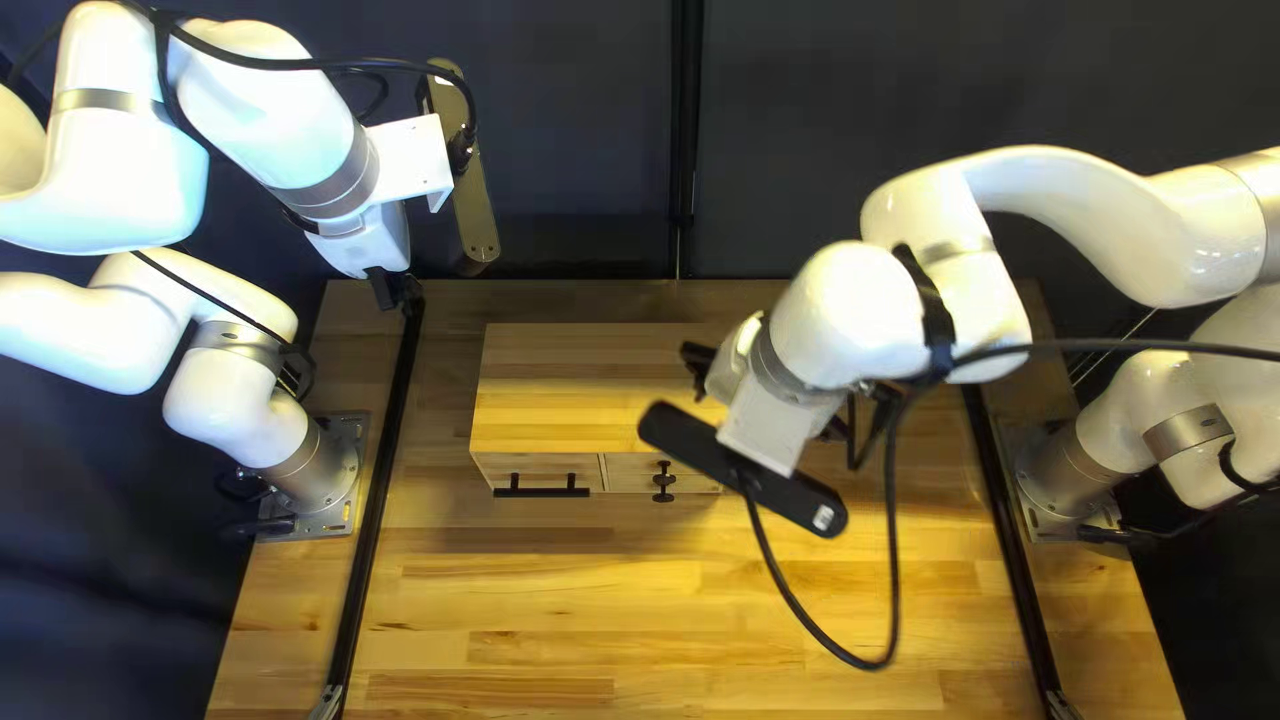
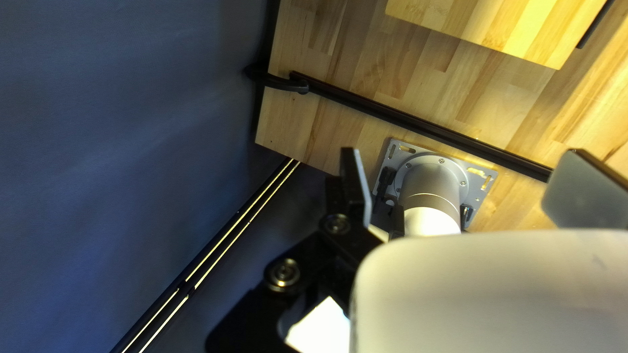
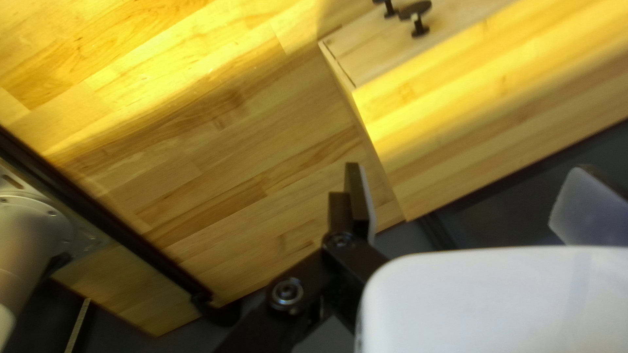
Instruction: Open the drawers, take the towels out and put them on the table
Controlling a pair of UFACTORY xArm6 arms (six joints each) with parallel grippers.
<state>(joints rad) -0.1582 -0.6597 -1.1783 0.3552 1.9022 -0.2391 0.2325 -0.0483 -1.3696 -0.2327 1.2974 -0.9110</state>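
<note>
The desk (image 1: 640, 620) is viewed from above its near edge, slanted toward the curtain (image 1: 850, 100). The left wrist view is aimed down from high onto the left arm's base (image 2: 431, 181); the right is held high, looking down on the drawer cabinet (image 3: 490, 88) (shared by all three views).

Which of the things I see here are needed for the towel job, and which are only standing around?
For the job: wooden drawer box, its bar handle, its knob. Both drawers look shut; no towel shows.
Not for the job: black rail, black cable, dark curtain.
</note>
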